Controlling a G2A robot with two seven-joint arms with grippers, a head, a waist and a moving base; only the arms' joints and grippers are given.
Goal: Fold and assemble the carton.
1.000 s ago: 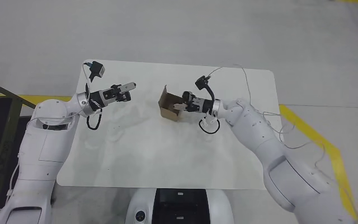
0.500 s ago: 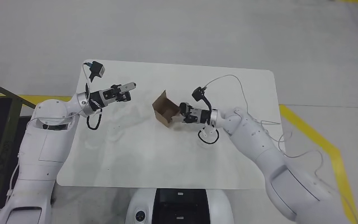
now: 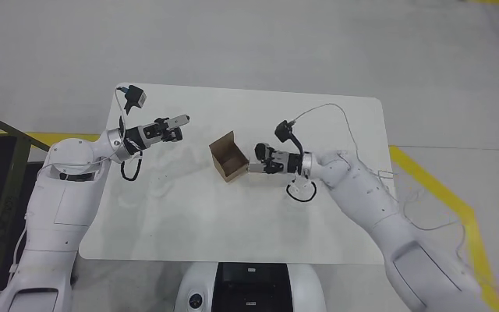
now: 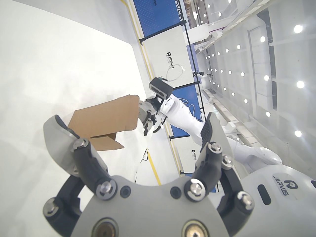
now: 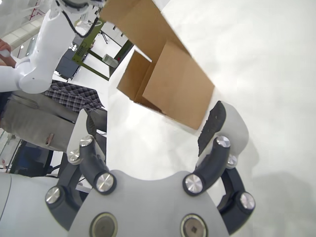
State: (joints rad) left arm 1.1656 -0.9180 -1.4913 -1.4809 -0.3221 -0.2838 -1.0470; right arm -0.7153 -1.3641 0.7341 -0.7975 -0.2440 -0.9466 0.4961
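Two claws hang over the white table (image 3: 234, 222). The brown carton (image 3: 228, 156) sits on the table near the middle. Its top is open, and one flap stands up on the far side.

The right claw (image 3: 259, 154) is just beside the carton, on the right. From the right wrist view, the right claw (image 5: 149, 115) is wide open and holds nothing. The carton (image 5: 172, 85) lies just in front of it. One corner of the carton comes very close to the black pad of one finger (image 5: 212, 119). I cannot tell if they touch.

The left claw (image 3: 184, 120) is well apart from the carton, over the left part of the table. From the left wrist view, the left claw (image 4: 133, 122) is also wide open with nothing in it. It points toward the carton (image 4: 106, 119), which is farther off on the table, with the right claw on the carton's other side.
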